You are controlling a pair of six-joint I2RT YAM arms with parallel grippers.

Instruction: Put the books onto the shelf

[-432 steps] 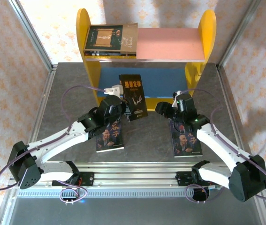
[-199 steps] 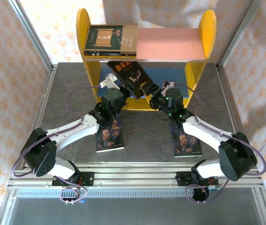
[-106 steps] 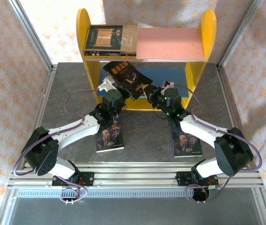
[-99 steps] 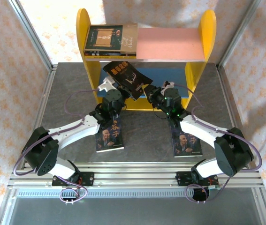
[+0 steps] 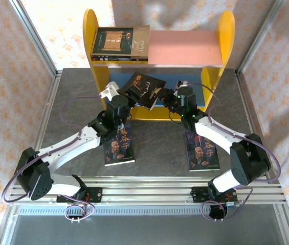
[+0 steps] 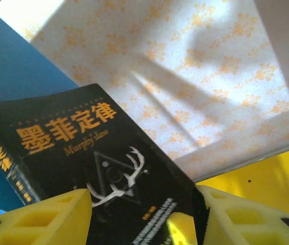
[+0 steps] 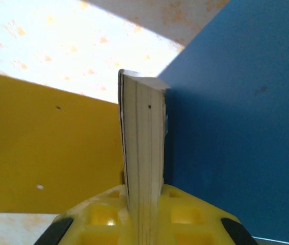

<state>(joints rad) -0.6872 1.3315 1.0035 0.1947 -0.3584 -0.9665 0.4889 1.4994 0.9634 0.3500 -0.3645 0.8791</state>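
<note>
On shelf top at 11 o'clock: stacked books, done. At 12: antler book pinched in right gripper, left gripper parted, empty. To shelve: two bearded-man books at 6.

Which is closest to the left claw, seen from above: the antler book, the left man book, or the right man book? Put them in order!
1. The antler book, right at the left claw, in front of the shelf.
2. The left man book, flat on the table, left side.
3. The right man book, far over on the right side.
</note>
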